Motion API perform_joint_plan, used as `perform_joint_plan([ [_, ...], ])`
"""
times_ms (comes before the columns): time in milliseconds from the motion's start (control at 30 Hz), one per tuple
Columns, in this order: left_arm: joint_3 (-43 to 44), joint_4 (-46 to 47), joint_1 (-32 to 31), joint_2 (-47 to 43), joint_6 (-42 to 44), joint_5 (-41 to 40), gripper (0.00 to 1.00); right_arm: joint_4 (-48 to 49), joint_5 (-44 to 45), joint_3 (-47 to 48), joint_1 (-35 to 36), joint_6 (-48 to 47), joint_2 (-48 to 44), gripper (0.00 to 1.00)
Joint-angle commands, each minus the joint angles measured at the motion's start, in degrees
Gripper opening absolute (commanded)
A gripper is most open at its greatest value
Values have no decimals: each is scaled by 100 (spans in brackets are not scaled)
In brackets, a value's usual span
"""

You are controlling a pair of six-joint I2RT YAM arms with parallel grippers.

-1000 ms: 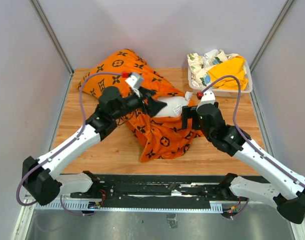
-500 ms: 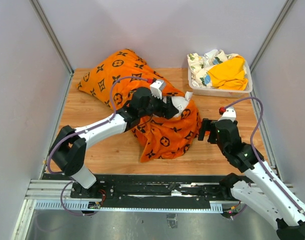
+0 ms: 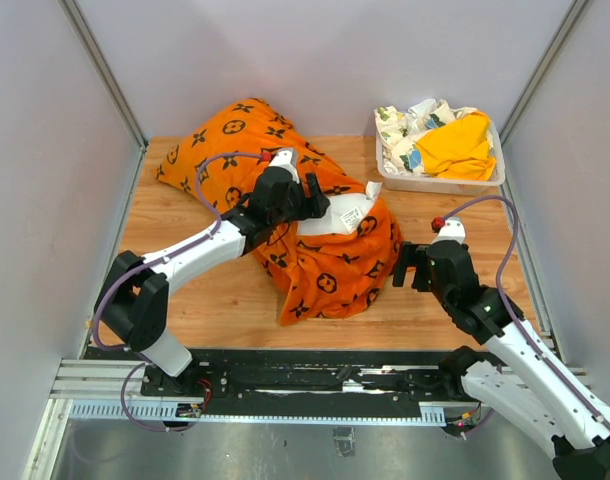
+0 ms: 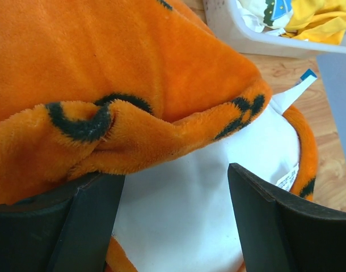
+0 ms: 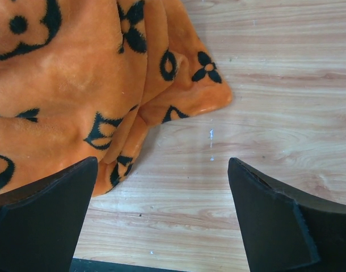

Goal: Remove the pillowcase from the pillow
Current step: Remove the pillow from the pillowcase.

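**Item:** large bright orange plush pillowcase (image 3: pixel 330 275) printed with black flower and circle motifs. It lies diagonally across the wooden table (image 3: pixel 215 300), mouth toward the right.

**Contents:** plump white stuffed pillow (image 3: pixel 325 225). We see only one end (care tag attached) bulging from the mouth; the rest sits inside the case.

**Left gripper** (image 4: pixel 170 175): jaws wide apart, straddling the exposed white end beneath a fold of the hem. It is clamped on nothing we can make out.

**Right gripper** (image 5: pixel 161 164): fully spread and empty, hovering over bare wood just beside the case's loose lower edge.

**Status:** we judge removal barely begun. The mouth is open, but the pillow has yet to be gripped and drawn out while the case is held back.
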Motion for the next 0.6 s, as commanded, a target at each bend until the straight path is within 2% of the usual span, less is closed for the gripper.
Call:
perform_joint_plan([
  [0,32,-663,-81,347,324,-792,79,272,-265,-14,-50,25,262,99],
  [233,-489,-18,-186,839,137,-156,80,415,-465,40,-49,-30,576,99],
  [367,-502,-52,-404,1335,275,-403,78,373,-565,83,-50,-18,645,98],
  [400,-528,-44,-450,1418,359,-377,71,376,-560,71,-50,-26,647,98],
  [433,-565,-20,-464,1459,439,-215,55,384,-552,74,-52,-50,654,99],
  [467,-632,32,-466,1455,475,-49,23,379,-547,93,-54,-70,663,98],
  [500,-727,126,-459,1400,509,75,3,381,-534,112,-50,-98,672,98],
  [567,-897,254,-426,1203,547,153,0,473,-532,125,-50,-175,722,98],
])
